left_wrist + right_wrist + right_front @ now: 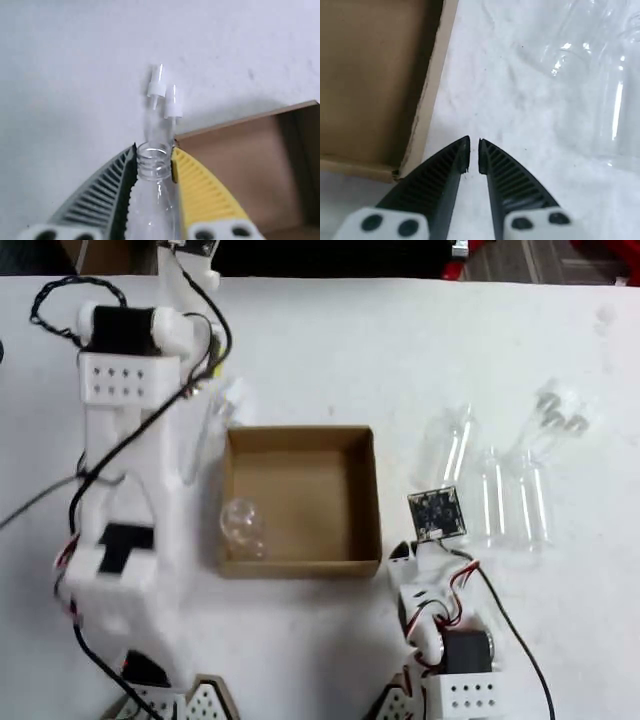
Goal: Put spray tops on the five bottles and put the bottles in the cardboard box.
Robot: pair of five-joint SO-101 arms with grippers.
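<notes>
Brown cardboard box (pixel 300 433), clear bottles (pixel 491 502), white table (pixel 400 350)

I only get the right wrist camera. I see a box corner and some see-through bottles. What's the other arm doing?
Observer: The left gripper is shut on a bottle at its neck. The bottle's mouth is open, with nothing on it.
Operator: Where are the squirty tops for it?
Observer: Two spray tops lie on the table, just past the mouth of that bottle, near a corner of the cardboard box.
Operator: How many bottles are on my side?
Observer: In the high view, three bottles lie side by side on the table, to the right of the box.
</notes>
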